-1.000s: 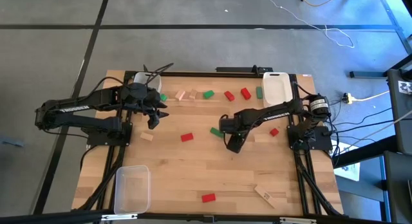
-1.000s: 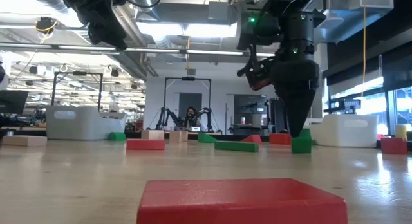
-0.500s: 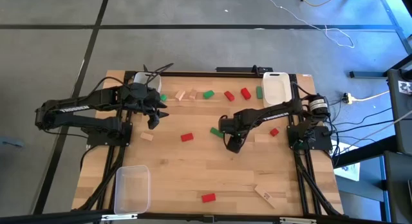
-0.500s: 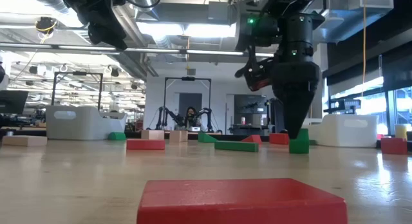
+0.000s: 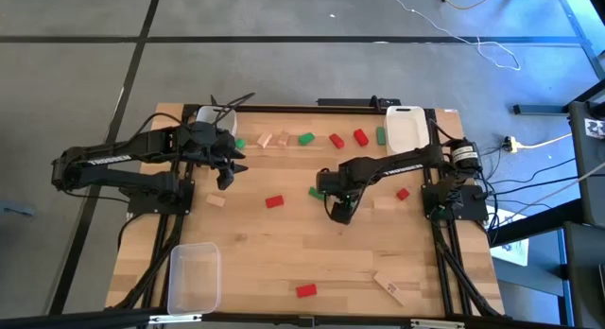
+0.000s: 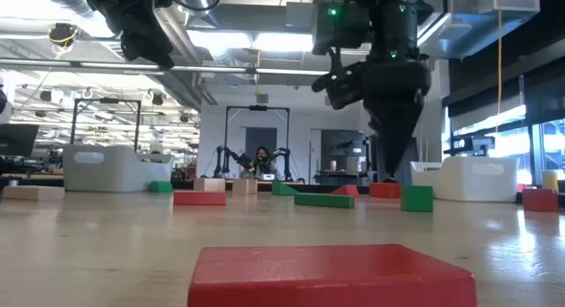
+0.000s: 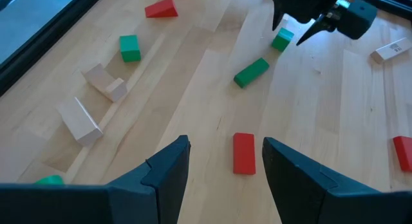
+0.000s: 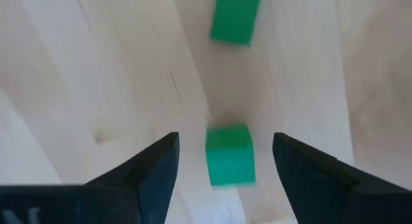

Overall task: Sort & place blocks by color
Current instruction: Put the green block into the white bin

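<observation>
My left gripper (image 5: 225,174) waits over the left side of the table (image 5: 255,272) with its fingers spread and nothing between them, so I leave it alone. In the middle, my right gripper (image 5: 340,210) hangs just above a small green cube (image 8: 229,154), and its fingers stand wide apart on both sides of the cube without touching it. To do this step well, I think I should go straight down, keep the cube in the middle of the gap, and only then squeeze. A long green block (image 8: 235,17) lies close by, so I must not bump it. The top view hides the cube under the arm, but the right wrist view shows it clearly. The low view shows the cube (image 6: 417,198) sitting flat on the wood, off to one side of the gripper.
</observation>
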{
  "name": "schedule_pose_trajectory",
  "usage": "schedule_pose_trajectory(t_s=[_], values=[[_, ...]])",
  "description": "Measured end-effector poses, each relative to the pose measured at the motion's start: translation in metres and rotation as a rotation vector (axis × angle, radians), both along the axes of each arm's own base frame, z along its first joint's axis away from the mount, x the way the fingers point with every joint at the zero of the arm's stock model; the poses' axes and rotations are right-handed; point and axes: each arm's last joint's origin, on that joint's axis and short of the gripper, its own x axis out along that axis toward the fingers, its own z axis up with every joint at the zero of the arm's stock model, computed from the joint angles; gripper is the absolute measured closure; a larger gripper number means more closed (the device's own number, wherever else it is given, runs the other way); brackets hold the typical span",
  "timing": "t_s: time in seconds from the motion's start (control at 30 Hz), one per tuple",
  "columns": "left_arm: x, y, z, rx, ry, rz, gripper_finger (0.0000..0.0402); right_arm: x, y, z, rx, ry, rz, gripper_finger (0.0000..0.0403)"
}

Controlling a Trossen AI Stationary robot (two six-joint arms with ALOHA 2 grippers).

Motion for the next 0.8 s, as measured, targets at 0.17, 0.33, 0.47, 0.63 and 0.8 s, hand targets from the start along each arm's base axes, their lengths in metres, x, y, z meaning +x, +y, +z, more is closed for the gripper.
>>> schedule_pose_trajectory(t_s=[0.17, 0.33, 0.47, 0.63, 0.8], values=[[0.0, 0.0, 0.0, 0.0, 0.0, 0.0, 0.0213, -0.006, 0.0, 0.006, -0.003, 0.078, -0.005, 0.0153], [0.0, 0.0, 0.0, 0.0, 0.0, 0.0, 0.0213, -0.011, -0.001, 0.004, -0.004, 0.125, -0.005, 0.0153], [0.0, 0.0, 0.0, 0.0, 0.0, 0.0, 0.0213, -0.01, -0.001, 0.004, -0.004, 0.109, 0.004, 0.0153], [0.0, 0.0, 0.0, -0.001, 0.0, 0.0, 0.0213, -0.01, -0.001, -0.001, -0.004, 0.11, 0.051, 0.0153], [0.0, 0.0, 0.0, -0.001, -0.001, 0.001, 0.0213, -0.015, -0.001, -0.013, 0.005, 0.12, 0.075, 0.0153]])
